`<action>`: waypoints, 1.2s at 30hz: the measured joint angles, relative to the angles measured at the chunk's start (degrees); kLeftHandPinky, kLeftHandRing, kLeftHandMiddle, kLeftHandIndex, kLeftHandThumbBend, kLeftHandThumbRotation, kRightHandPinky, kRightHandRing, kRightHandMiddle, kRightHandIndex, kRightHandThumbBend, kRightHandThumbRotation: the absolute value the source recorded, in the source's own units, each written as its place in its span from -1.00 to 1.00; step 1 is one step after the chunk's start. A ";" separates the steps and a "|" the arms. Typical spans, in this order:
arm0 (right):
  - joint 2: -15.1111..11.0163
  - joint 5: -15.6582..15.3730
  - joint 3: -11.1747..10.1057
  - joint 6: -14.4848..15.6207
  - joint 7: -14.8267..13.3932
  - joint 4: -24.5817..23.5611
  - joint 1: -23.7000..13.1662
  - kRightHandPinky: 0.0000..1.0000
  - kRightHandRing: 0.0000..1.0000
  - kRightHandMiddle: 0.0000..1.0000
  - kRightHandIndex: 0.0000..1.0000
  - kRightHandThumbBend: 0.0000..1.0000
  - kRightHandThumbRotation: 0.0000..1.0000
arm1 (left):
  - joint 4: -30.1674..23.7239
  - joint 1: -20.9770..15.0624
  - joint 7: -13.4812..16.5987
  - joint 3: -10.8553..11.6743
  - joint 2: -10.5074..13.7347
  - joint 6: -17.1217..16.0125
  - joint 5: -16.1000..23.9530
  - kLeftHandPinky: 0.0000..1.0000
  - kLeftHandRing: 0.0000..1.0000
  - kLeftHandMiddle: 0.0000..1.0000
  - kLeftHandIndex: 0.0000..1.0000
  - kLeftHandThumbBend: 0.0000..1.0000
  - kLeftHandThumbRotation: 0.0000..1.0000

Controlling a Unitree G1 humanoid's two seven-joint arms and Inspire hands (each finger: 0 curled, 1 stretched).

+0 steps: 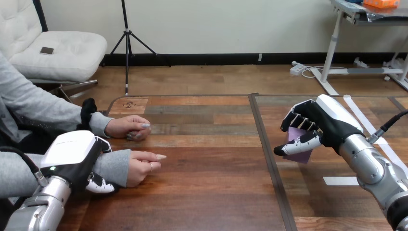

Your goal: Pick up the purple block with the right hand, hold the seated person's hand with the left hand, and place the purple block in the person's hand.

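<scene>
Left hand (72, 154) clasped round person's wrist (114, 166), right hand (327, 125) gripping purple block (301, 157) above table (207, 192)

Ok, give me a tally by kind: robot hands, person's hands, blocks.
Robot hands: 2, left hand and right hand
Person's hands: 2, far hand and near hand
Blocks: 1, the purple block in the right hand
Total: 5

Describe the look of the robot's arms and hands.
The left forearm and right forearm are silver, rounded metal. The left hand and right hand are black with a smooth white shell on the back; their fingers are jointed in black and white.
</scene>
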 measured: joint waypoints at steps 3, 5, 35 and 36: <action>0.00 0.00 0.00 0.00 -0.02 0.00 0.00 -0.18 -0.13 -0.07 -0.08 0.62 -1.00 | 0.00 0.01 0.07 0.00 -0.07 0.00 -0.66 -0.49 -0.33 -0.21 -0.19 0.64 -1.00; 0.00 0.00 0.00 0.00 -0.03 0.00 0.00 -0.18 -0.13 -0.07 -0.08 0.62 -1.00 | 0.00 0.02 0.19 0.00 -0.09 0.00 -0.92 -0.50 -0.33 -0.23 -0.20 0.63 -1.00; 0.00 0.01 0.00 0.00 -0.07 0.00 0.00 -0.18 -0.13 -0.07 -0.08 0.62 -1.00 | -0.38 2.15 4.81 0.46 -0.25 -1.94 -2.96 -0.53 -0.37 -0.30 -0.27 0.49 -1.00; 0.00 0.01 0.00 -0.01 -0.07 0.00 0.00 -0.18 -0.14 -0.08 -0.08 0.62 -1.00 | -0.58 2.34 4.82 0.55 -0.25 -1.97 -3.05 -0.53 -0.37 -0.30 -0.27 0.49 -1.00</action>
